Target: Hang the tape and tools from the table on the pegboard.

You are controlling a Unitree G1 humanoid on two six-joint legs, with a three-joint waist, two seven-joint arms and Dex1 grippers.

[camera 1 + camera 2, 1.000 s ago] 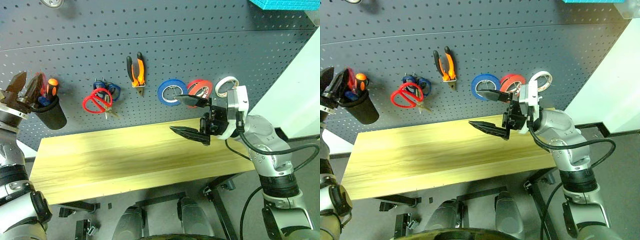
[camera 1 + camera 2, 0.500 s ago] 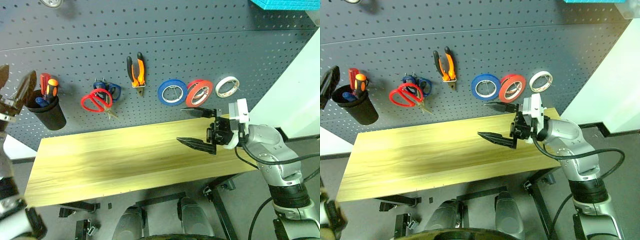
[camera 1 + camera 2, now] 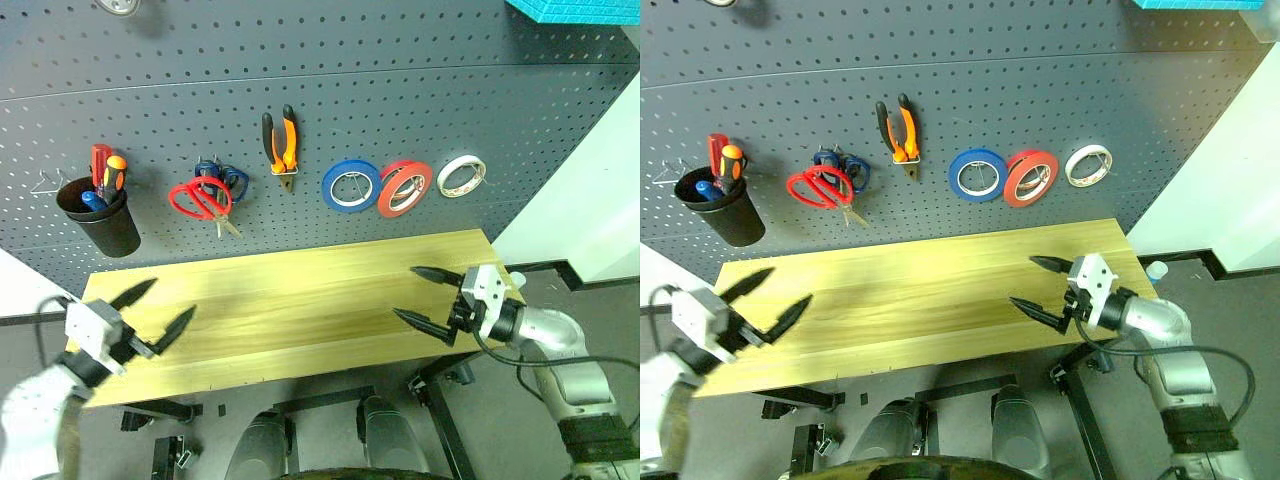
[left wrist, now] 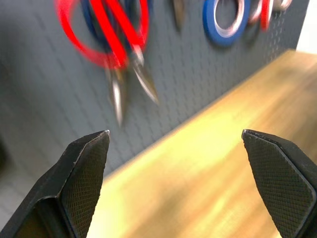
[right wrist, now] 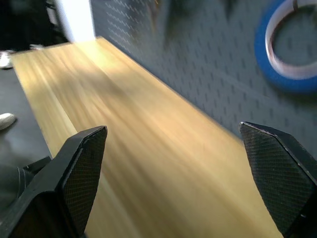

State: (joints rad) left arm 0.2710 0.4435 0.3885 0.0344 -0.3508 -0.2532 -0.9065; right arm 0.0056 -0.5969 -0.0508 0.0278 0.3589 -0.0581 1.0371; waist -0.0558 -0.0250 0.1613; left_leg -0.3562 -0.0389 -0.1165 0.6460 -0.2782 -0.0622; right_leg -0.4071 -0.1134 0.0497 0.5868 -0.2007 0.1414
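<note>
Head views look down on table and pegboard; wrist views skim both.

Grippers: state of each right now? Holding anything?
Left gripper: open, empty, over the table's left end.
Right gripper: open, empty, over the table's right end.

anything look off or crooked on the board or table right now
Nothing stands out. On the pegboard the red scissors, pliers and red-orange tape hang in a row; the red screwdriver stands in the black cup. The table has no spill or damage.
</note>
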